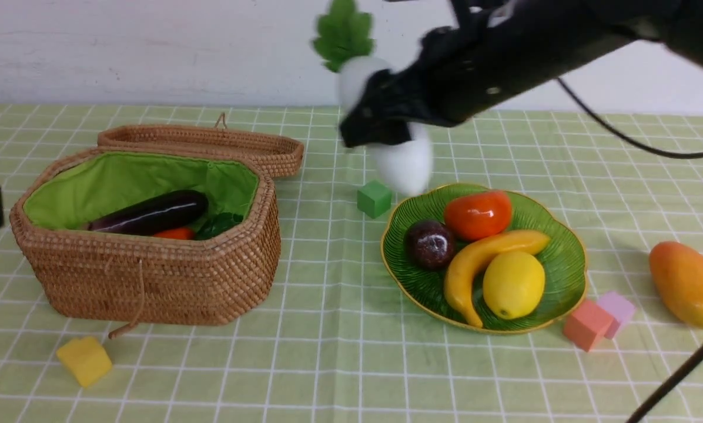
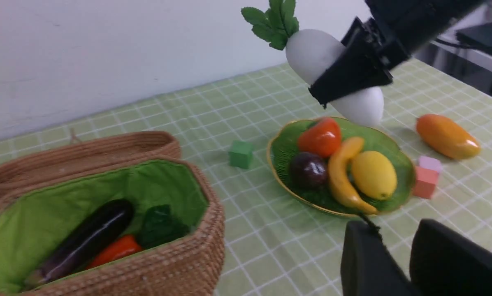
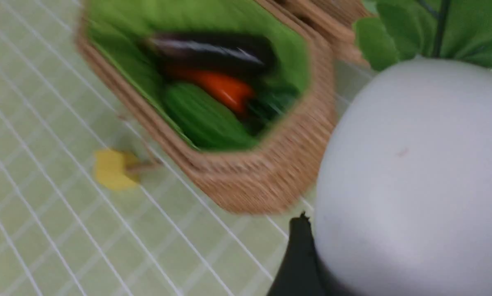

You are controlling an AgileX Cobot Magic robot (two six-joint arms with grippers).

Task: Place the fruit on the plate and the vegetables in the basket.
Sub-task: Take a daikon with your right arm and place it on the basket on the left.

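Observation:
My right gripper (image 1: 381,126) is shut on the white radish (image 1: 407,164), which hangs in the air, leaves up, between the basket (image 1: 151,282) and the plate (image 1: 569,247). The radish (image 3: 414,185) fills the right wrist view beside one black finger (image 3: 299,246). In the basket lie the eggplant (image 1: 151,212), red chili (image 1: 175,233) and green gourd (image 1: 219,224). On the plate are the persimmon (image 1: 478,214), mangosteen (image 1: 429,244), banana (image 1: 481,258) and lemon (image 1: 513,284). The mango (image 1: 686,285) lies on the cloth at the far right. My left gripper (image 2: 394,230) is nearly closed and empty, left of the basket.
The basket's lid (image 1: 210,144) lies open behind it. Foam blocks sit on the cloth: green (image 1: 374,198) between basket and plate, yellow (image 1: 84,360) in front of the basket, salmon (image 1: 586,325) and pink (image 1: 617,308) right of the plate. A black cable (image 1: 675,376) crosses the near right corner.

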